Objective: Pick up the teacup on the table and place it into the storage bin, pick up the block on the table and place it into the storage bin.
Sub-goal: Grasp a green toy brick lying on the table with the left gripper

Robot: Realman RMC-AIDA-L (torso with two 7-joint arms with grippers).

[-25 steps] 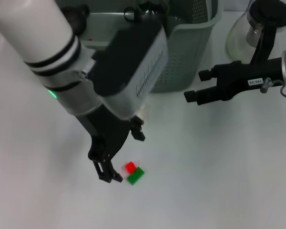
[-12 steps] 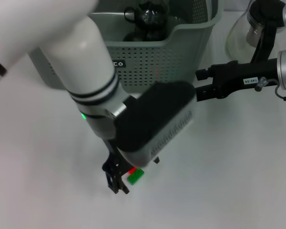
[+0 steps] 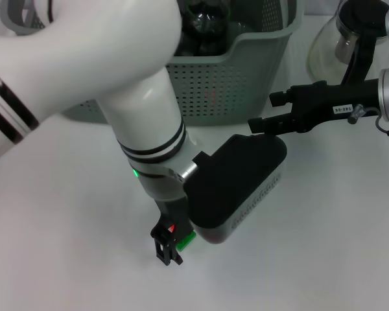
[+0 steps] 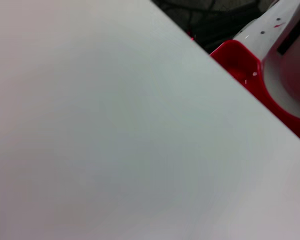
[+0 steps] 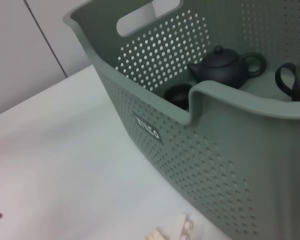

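The block, green with a red piece on it, lies on the white table near the front. My left gripper is down over it, open, with one black finger just to its left and the other hidden under the wrist housing. My right gripper hovers open and empty in front of the storage bin's right corner. Inside the storage bin a small dark teacup sits beside a dark teapot. The left wrist view holds only bare table and a red object past its edge.
A glass coffee pot with a black handle stands at the back right, behind my right arm. Another dark vessel lies in the bin. Small pale wooden pieces lie on the table near the bin's front wall.
My left arm has swung right and lowered, bringing its gripper down around the block. My right gripper has stayed roughly in place beside the bin.
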